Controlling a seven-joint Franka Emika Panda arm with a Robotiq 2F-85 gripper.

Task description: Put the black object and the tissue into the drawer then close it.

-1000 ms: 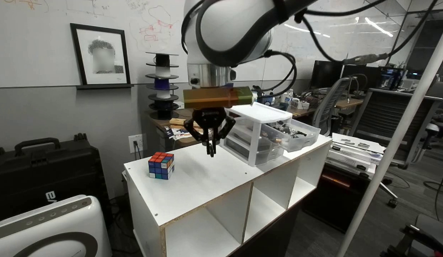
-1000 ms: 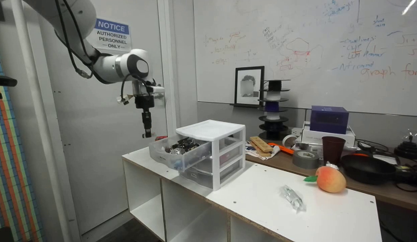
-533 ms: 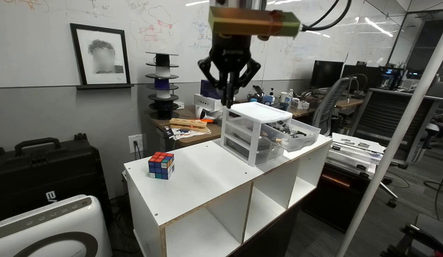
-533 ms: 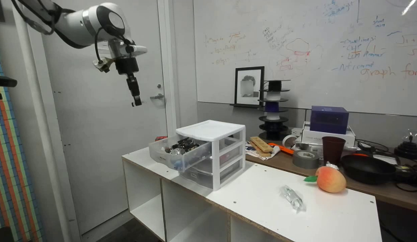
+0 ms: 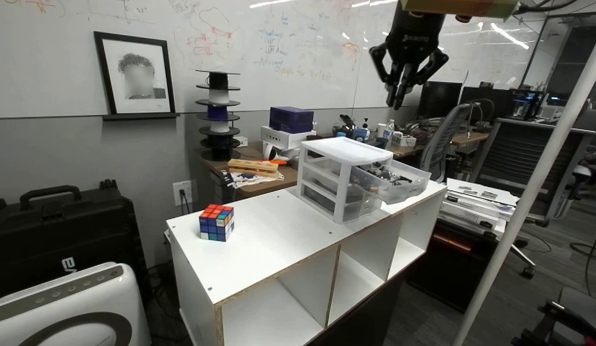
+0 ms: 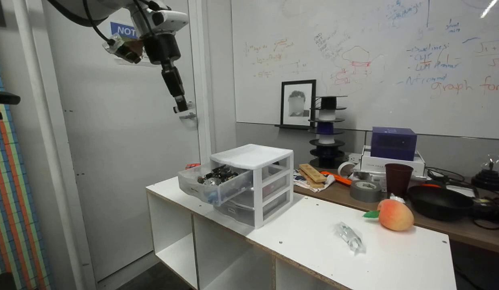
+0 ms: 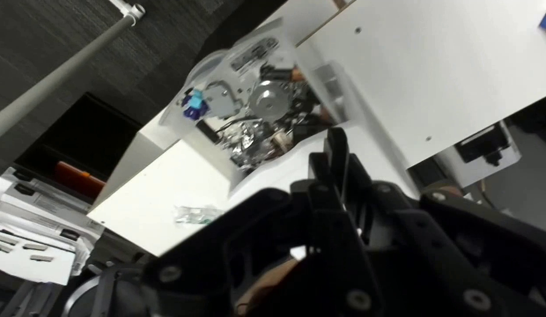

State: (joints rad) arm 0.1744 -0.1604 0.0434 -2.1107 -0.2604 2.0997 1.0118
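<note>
Seems to carry the slim black object (image 7: 337, 145) at the tips of the Robotiq gripper (image 5: 394, 103), closed nearly all the way, with only that thickness left between the fingertips (image 7: 318, 169). Gripped with an end projecting, probably for an easy release. Raised high in both exterior views, likely to clear the lid (image 6: 251, 155) and frame of the three-tier drawer unit (image 6: 258, 201). Next below, the top translucent drawer (image 6: 201, 192), pulled out presumably to take things from above, and crowded with loose parts, a silvery disc (image 7: 269, 101) among them. Room to descend in front of the lid, inside the drawer's rims; calls for care at both. Farther along the white cubby cabinet (image 6: 318, 249), beside the unit, a crinkled clear wrapper (image 6: 350, 237), possibly the tissue meant, with space for a pinch from either side. Beyond, a peach (image 6: 396, 215) hard by the cabinet's back edge. On the unit's opposite side, a Rubik's cube (image 5: 217, 223), off the likely path.
</note>
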